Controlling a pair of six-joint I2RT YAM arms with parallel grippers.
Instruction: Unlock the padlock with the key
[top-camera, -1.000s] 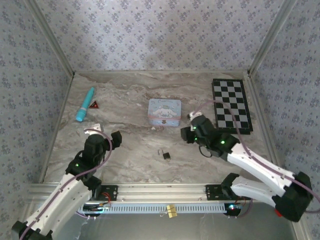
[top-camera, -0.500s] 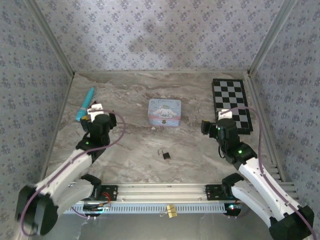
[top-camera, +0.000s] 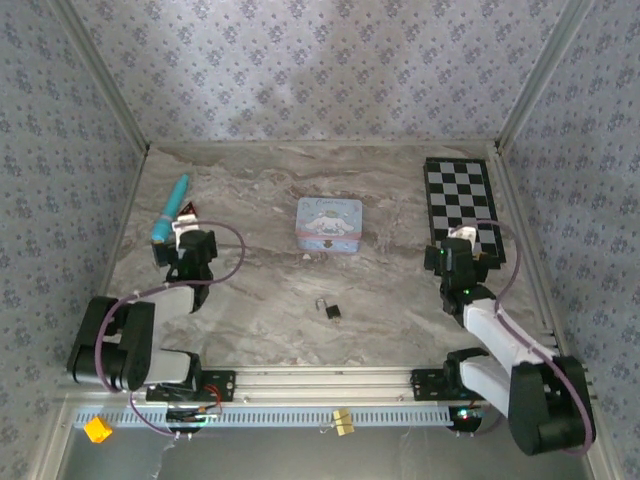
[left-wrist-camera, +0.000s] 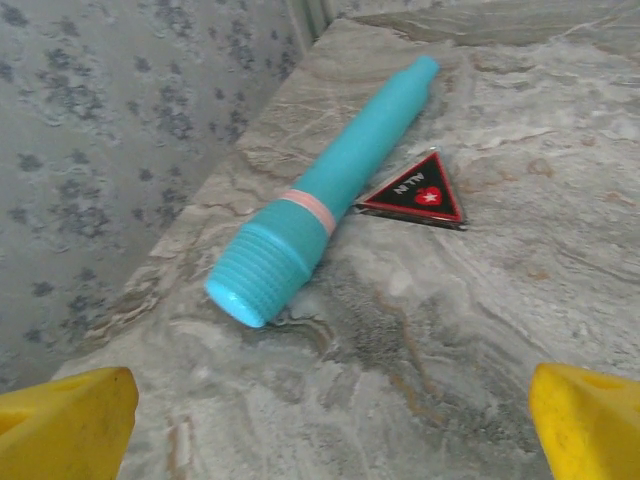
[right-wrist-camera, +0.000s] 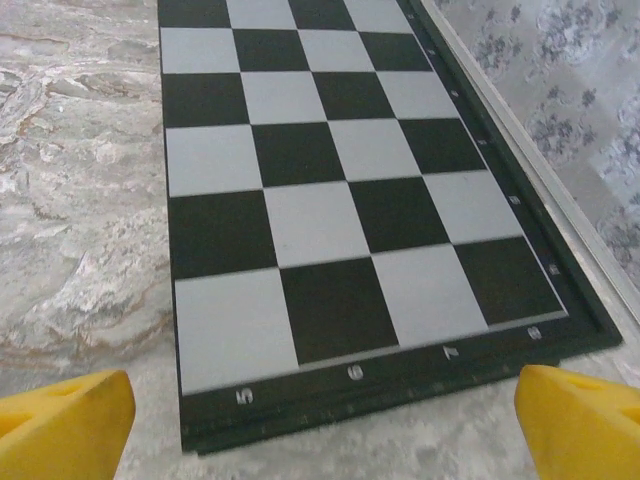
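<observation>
While both arms sit folded low near their own sides of the table (top-camera: 260, 290), the padlock (top-camera: 332, 311) lies by itself on the marble in the near middle, between the two arms and well apart from both claws, its thin shackle turned toward the far left; whether a key sits in it is too small to tell. Left claw (left-wrist-camera: 325, 425) is spread wide and holds nothing: in its wrist view the yellow fingertips (left-wrist-camera: 68, 418) show at the two bottom corners with bare marble between them. Just ahead of it lies a teal tube (left-wrist-camera: 325, 190), threaded end nearest, pink band around it, running away along the left wall (left-wrist-camera: 110, 130), and a red-and-black triangle (left-wrist-camera: 415, 195) lies flat touching or nearly touching the tube's right side. Right claw (right-wrist-camera: 322, 420) is likewise wide and empty, its yellow tips (right-wrist-camera: 65, 420) at the bottom corners of its wrist view, set at the near end of the chessboard (right-wrist-camera: 330, 215), which lies flat along the right edge of the table beside the wall. From above, a pale blue tin (top-camera: 329, 223) sits in the middle of the table, beyond the padlock and apart from it, roughly level with both claws. A small yellow piece (top-camera: 343, 421) hangs on the rail (top-camera: 300, 382) at the near edge, and another yellow bit (top-camera: 97, 429) lies below the left arm's base
</observation>
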